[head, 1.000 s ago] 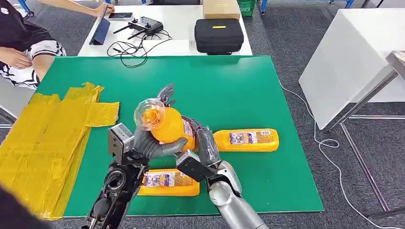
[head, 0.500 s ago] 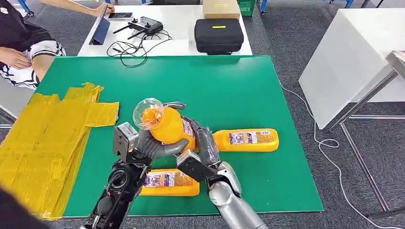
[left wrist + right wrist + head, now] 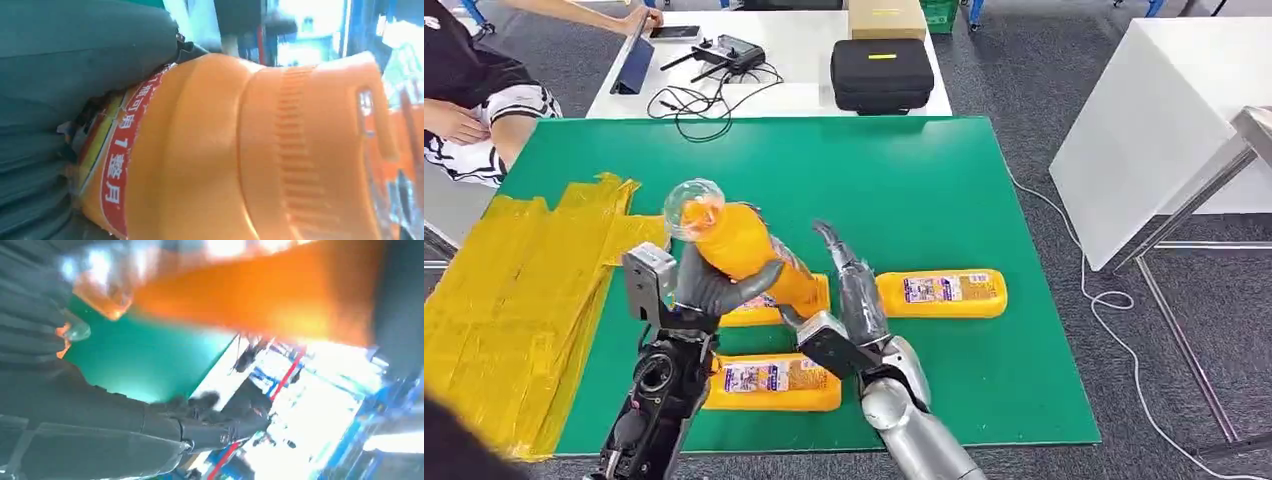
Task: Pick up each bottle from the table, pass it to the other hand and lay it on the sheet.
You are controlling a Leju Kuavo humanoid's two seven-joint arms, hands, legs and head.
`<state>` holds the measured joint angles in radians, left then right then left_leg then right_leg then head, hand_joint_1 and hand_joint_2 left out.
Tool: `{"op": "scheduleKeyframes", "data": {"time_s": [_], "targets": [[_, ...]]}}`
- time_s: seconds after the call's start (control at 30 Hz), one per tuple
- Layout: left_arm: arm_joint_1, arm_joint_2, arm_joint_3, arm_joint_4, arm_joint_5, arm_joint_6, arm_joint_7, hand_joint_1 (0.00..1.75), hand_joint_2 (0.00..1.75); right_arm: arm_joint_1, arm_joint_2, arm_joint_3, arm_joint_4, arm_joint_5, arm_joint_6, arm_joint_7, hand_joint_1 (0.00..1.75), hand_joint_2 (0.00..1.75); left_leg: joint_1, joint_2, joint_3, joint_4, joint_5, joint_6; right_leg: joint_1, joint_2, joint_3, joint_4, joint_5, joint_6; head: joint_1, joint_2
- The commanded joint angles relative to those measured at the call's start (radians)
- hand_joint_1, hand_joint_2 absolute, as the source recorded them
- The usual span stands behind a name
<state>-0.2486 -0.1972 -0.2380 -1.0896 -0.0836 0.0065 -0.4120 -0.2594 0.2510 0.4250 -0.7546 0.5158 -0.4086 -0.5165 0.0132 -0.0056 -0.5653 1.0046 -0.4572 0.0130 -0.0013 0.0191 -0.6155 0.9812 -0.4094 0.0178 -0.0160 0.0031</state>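
My left hand (image 3: 709, 292) grips an orange bottle (image 3: 746, 255) around its body, tilted, with the clear cap (image 3: 692, 208) pointing up and left over the green table (image 3: 904, 190). The left wrist view shows the same bottle (image 3: 225, 150) pressed against the grey hand (image 3: 60, 100). My right hand (image 3: 849, 305) stands just right of the bottle with its fingers stretched out and apart, holding nothing. Three more orange bottles lie flat: one to the right (image 3: 941, 293), one at the near edge (image 3: 774, 383), and one partly hidden behind my left hand (image 3: 809, 298). The yellow sheet (image 3: 514, 290) covers the table's left side.
A person sits at the far left (image 3: 474, 90). A white table (image 3: 809, 75) behind carries a black case (image 3: 882, 72), a cardboard box (image 3: 887, 18), cables and a controller (image 3: 724, 52). Another white table (image 3: 1164, 130) stands to the right. A blurred orange bottle (image 3: 260, 295) crosses the right wrist view.
My right hand has let go of the bottle and its fingers have straightened. My left hand has carried the bottle leftward, toward the yellow sheet, uncovering a bottle lying behind it.
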Motion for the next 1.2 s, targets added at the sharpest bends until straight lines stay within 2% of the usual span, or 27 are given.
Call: {"op": "scheduleKeyframes", "data": {"time_s": [0.03,0.07,0.17,0.2,0.23,0.27,0.37,0.4,0.43,0.47,0.5,0.53,0.6,0.67,0.77,0.83,0.9,1.0,1.2], "targets": [[0.022,0.056,0.168,-0.181,-0.273,0.331,-0.007,1.75,1.75,0.094,-0.088,-0.088,-0.276,0.057,-0.087,0.053,0.0,1.75,0.0,0.0,0.006,-0.002,-0.002,0.0,0.0,-0.002,0.006,-0.001,-0.002,0.0,0.0,0.0],[0.025,0.059,0.173,-0.191,-0.275,0.33,-0.004,1.75,1.75,0.103,-0.093,-0.092,-0.294,0.061,-0.084,0.057,0.0,1.75,0.0,0.001,0.002,-0.001,-0.001,0.0,0.0,-0.001,0.002,-0.001,-0.001,0.0,0.0,0.0],[0.043,0.098,0.169,-0.223,-0.605,0.527,0.03,1.75,1.75,0.163,-0.106,-0.141,-0.41,0.113,-0.125,0.082,0.0,1.75,0.0,0.0,0.002,-0.001,-0.001,0.0,0.0,-0.001,0.002,0.0,-0.001,0.0,0.0,0.0],[0.046,0.099,0.175,-0.229,-0.607,0.525,0.03,1.75,1.75,0.169,-0.109,-0.146,-0.424,0.117,-0.119,0.086,0.0,1.75,0.0,0.0,0.005,-0.002,-0.002,0.0,0.0,-0.002,0.005,-0.001,-0.002,0.0,0.0,0.0],[0.045,0.123,0.176,-0.218,-0.804,0.615,0.069,1.75,1.75,0.182,-0.11,-0.165,-0.446,0.138,-0.131,0.099,0.0,1.75,-0.001,-0.001,0.003,-0.001,-0.001,0.0,0.0,-0.002,0.003,0.0,-0.002,0.0,0.0,0.0],[0.039,0.142,0.198,-0.193,-1.047,0.674,0.173,1.75,1.75,0.193,-0.113,-0.187,-0.467,0.158,-0.151,0.112,0.0,1.75,0.0,-0.001,0.003,-0.001,-0.001,0.0,0.0,-0.002,0.003,-0.001,-0.002,0.0,0.0,0.0],[0.037,0.153,0.198,-0.187,-1.043,0.674,0.168,1.75,1.75,0.198,-0.122,-0.196,-0.479,0.154,-0.144,0.108,0.0,1.75,-0.001,-0.001,0.006,-0.002,-0.002,0.0,0.0,-0.002,0.006,-0.001,-0.003,0.001,0.0,0.0],[0.031,0.157,0.221,-0.167,-1.159,0.69,0.233,1.75,1.75,0.199,-0.118,-0.205,-0.478,0.159,-0.151,0.111,0.0,1.75,-0.001,-0.001,0.003,-0.001,-0.001,0.0,0.0,-0.001,0.003,-0.001,-0.002,0.0,0.0,0.0],[0.018,0.169,0.25,-0.141,-1.402,0.692,0.366,1.75,1.75,0.2,-0.117,-0.22,-0.478,0.159,-0.157,0.115,0.0,1.75,-0.001,-0.001,0.004,-0.001,-0.001,0.0,0.0,-0.002,0.004,-0.001,-0.002,0.0,0.0,0.0],[0.004,0.186,0.251,-0.109,-1.476,0.684,0.415,1.75,1.75,0.198,-0.123,-0.231,-0.477,0.156,-0.157,0.117,0.0,1.75,-0.001,0.0,0.006,-0.002,-0.002,0.0,0.0,-0.002,0.006,-0.001,-0.002,0.0,0.0,0.0],[-0.038,0.298,0.145,-0.03,-1.487,0.649,0.537,1.75,1.75,0.197,-0.124,-0.248,-0.475,0.149,-0.168,0.118,0.0,1.75,-0.001,-0.001,0.007,-0.002,-0.002,0.0,0.0,-0.003,0.007,-0.002,-0.002,0.0,0.0,0.0],[-0.064,0.3,0.151,0.031,-1.487,0.666,0.532,1.75,1.75,0.198,-0.128,-0.256,-0.474,0.144,-0.168,0.115,0.0,1.75,-0.001,-0.001,0.003,-0.002,0.0,0.0,0.0,-0.002,0.003,-0.001,-0.001,0.0,0.0,0.0],[-0.081,0.295,0.176,0.074,-1.487,0.691,0.505,1.75,1.75,0.199,-0.129,-0.263,-0.474,0.142,-0.165,0.111,0.0,1.75,0.0,-0.002,0.008,-0.004,0.0,-0.001,0.0,-0.004,0.007,-0.002,-0.002,-0.001,0.0,0.0],[-0.105,0.312,0.186,0.137,-1.487,0.652,0.506,1.75,1.75,0.202,-0.127,-0.272,-0.476,0.134,-0.166,0.104,0.0,1.75,0.0,-0.003,0.007,-0.003,0.0,-0.001,0.0,-0.005,0.007,-0.002,-0.002,-0.001,0.0,0.0],[-0.157,0.322,0.267,0.299,-1.487,0.647,0.47,1.75,1.75,0.202,-0.122,-0.278,-0.474,0.133,-0.155,0.098,0.0,1.75,0.0,-0.001,0.006,-0.002,0.0,-0.001,0.0,-0.002,0.004,0.0,-0.002,0.0,0.0,0.0],[-0.211,0.372,0.242,0.445,-1.487,0.674,0.56,1.75,1.75,0.2,-0.117,-0.275,-0.465,0.136,-0.148,0.095,0.0,1.75,0.0,-0.001,0.005,-0.002,0.0,-0.001,0.0,-0.002,0.004,0.0,-0.001,0.0,0.0,0.0],[-0.25,0.385,0.299,0.559,-1.479,0.685,0.533,1.75,1.75,0.203,-0.11,-0.274,-0.46,0.142,-0.143,0.095,0.0,1.75,0.001,0.001,0.005,-0.002,0.0,-0.001,0.0,0.0,0.003,0.0,-0.001,0.0,0.0,0.0],[-0.26,0.401,0.347,0.629,-1.454,0.685,0.488,1.75,1.75,0.205,-0.111,-0.276,-0.446,0.139,-0.14,0.096,0.0,1.75,0.001,0.002,0.008,-0.003,0.0,-0.002,0.001,0.001,0.006,-0.001,-0.001,-0.001,0.0,0.0],[-0.27,0.431,0.413,0.739,-1.448,0.627,0.509,1.75,1.75,0.211,-0.112,-0.288,-0.439,0.133,-0.133,0.096,0.0,1.75,0.001,0.002,0.008,-0.002,-0.001,-0.001,0.001,0.0,0.006,-0.001,-0.002,0.0,0.0,0.0]]}}
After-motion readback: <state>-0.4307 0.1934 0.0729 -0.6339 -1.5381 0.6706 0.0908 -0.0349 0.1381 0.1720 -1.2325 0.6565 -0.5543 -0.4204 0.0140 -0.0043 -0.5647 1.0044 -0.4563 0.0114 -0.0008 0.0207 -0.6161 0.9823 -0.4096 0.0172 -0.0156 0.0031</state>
